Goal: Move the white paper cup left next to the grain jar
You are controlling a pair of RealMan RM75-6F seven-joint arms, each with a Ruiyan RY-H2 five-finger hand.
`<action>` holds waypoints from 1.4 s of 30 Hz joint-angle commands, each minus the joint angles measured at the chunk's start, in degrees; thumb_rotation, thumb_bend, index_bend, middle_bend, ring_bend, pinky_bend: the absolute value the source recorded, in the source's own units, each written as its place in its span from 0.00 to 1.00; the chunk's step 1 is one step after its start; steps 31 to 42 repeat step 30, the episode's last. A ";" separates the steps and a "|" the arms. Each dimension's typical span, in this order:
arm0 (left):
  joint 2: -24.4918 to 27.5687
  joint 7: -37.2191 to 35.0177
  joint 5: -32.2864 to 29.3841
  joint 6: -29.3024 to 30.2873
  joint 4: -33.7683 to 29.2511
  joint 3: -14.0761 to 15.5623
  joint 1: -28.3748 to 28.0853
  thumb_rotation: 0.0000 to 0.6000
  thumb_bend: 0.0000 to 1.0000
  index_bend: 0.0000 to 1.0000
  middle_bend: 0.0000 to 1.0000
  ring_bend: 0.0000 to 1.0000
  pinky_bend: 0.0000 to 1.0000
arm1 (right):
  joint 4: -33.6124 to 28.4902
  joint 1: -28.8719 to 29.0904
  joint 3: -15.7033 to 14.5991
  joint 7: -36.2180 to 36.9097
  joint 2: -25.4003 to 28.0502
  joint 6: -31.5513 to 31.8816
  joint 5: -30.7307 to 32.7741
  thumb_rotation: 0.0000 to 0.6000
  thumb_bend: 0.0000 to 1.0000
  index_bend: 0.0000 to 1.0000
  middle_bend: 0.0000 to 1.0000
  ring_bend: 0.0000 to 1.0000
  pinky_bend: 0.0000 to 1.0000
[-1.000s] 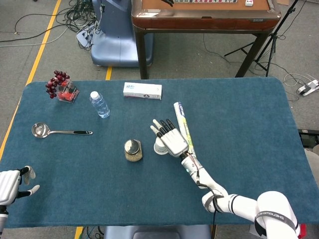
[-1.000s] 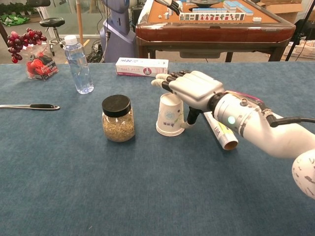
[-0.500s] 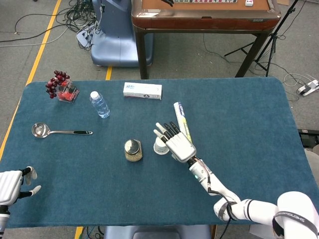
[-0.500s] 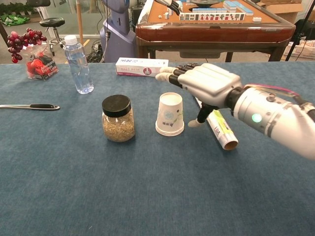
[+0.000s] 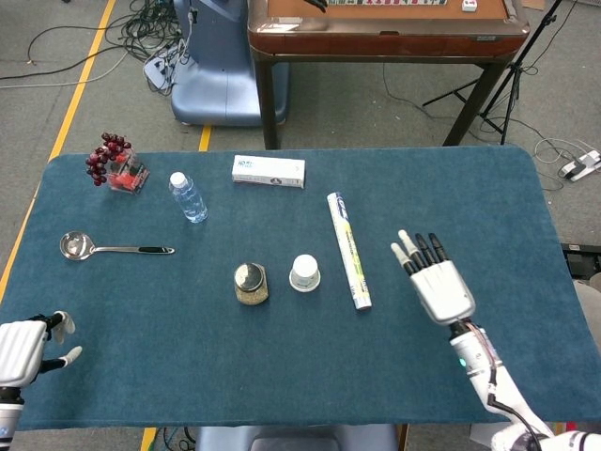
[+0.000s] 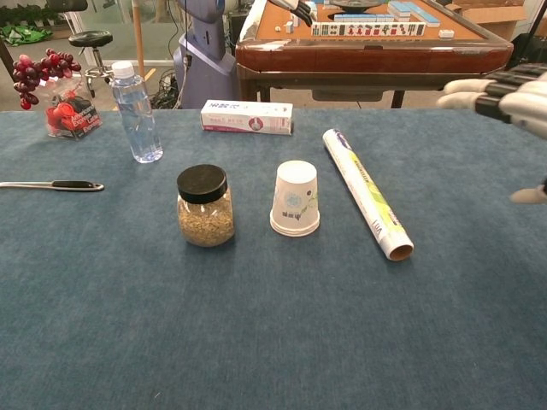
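The white paper cup (image 5: 304, 272) (image 6: 295, 199) stands upside down on the blue table, just right of the grain jar (image 5: 250, 283) (image 6: 204, 206) with its black lid; a small gap separates them. My right hand (image 5: 435, 279) (image 6: 504, 98) hovers well to the right of the cup, fingers spread, holding nothing. At the bottom-left corner of the head view my left hand (image 5: 28, 345) hovers near the table's front edge, fingers apart and empty.
A rolled tube (image 5: 348, 250) (image 6: 367, 192) lies right of the cup. A water bottle (image 5: 189, 197) (image 6: 136, 112), white box (image 5: 269, 171) (image 6: 246, 116), ladle (image 5: 94, 247) (image 6: 51, 184) and grape packet (image 5: 116, 163) (image 6: 61, 96) sit further back and left.
My right hand has let go of the cup and drawn away to the right, past the tube. The cup stays by the jar. The left hand has barely moved.
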 commanded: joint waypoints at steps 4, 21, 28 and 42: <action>-0.32 -0.55 1.00 1.19 0.64 -0.05 0.27 1.00 0.09 0.53 0.47 0.44 0.57 | 1.21 -7.46 -3.42 11.86 5.05 7.21 -4.29 1.00 0.00 0.10 0.04 0.00 0.08; 0.32 -0.67 0.96 1.32 0.23 -0.30 0.27 1.00 0.09 0.55 0.42 0.39 0.50 | 6.80 -20.76 -4.39 23.49 6.69 20.05 -7.79 1.00 0.00 0.11 0.05 0.00 0.08; -0.76 -0.03 0.92 -0.37 0.85 -0.07 -0.56 1.00 0.09 0.56 0.42 0.39 0.50 | 6.87 -21.14 -3.26 25.58 7.78 17.38 -6.91 1.00 0.00 0.11 0.05 0.00 0.08; -0.98 0.27 0.66 -1.10 1.07 0.12 -0.73 1.00 0.09 0.56 0.42 0.39 0.50 | 6.87 -20.94 -3.10 25.47 7.68 16.33 -7.07 1.00 0.00 0.11 0.05 0.00 0.08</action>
